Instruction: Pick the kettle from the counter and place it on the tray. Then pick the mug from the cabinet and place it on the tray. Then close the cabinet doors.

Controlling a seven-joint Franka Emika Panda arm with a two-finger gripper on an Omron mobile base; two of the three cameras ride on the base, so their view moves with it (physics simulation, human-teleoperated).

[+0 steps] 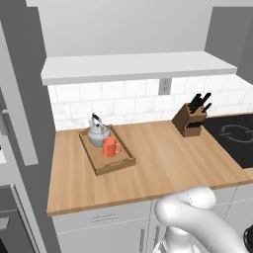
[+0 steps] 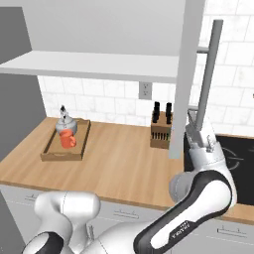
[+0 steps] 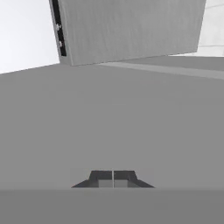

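On the tray [image 1: 127, 161], left of centre in the left base view, sat the kettle [image 1: 98, 133] and the mug [image 1: 110, 147].

The mug stood just in front of the kettle, both inside the tray's rims on the counter [image 1: 163, 163]. At the right of the right base view, an open cabinet door [image 2: 186, 74] hung edge-on, the arm reaching up beside its bar handle [image 2: 208, 69]. Low in the hand view, the gripper [image 3: 113, 179] had its fingertips pressed together, holding nothing, before a flat grey panel.
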